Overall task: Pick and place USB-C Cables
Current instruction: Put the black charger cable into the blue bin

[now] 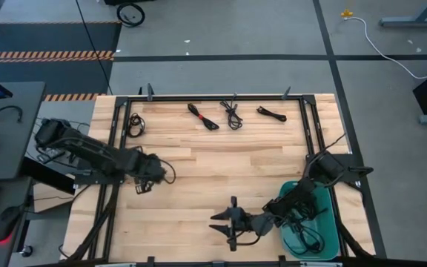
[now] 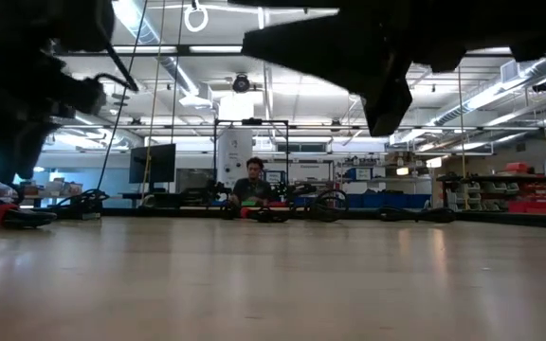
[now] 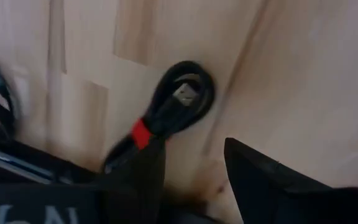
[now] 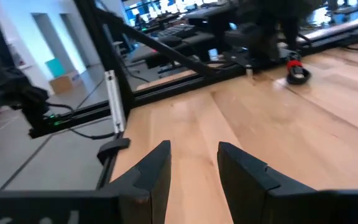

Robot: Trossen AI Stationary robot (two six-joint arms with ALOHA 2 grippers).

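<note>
Below my left gripper's (image 3: pixel 188 171) spread fingers, low over the wooden table, lies a red-tied USB-C cable (image 3: pixel 173 112). No writing is readable. My right gripper (image 1: pixel 224 221) hovers empty, fingers apart, beside the green bin (image 1: pixel 332 230). More cables (image 1: pixel 202 116) line the far edge.

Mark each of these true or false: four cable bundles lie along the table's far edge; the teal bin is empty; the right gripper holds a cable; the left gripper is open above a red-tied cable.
1. Four cable bundles lie along the table's far edge. True.
2. The teal bin is empty. False: black cables lie in it.
3. The right gripper holds a cable. False: it is open and holds nothing.
4. The left gripper is open above a red-tied cable. True.
</note>
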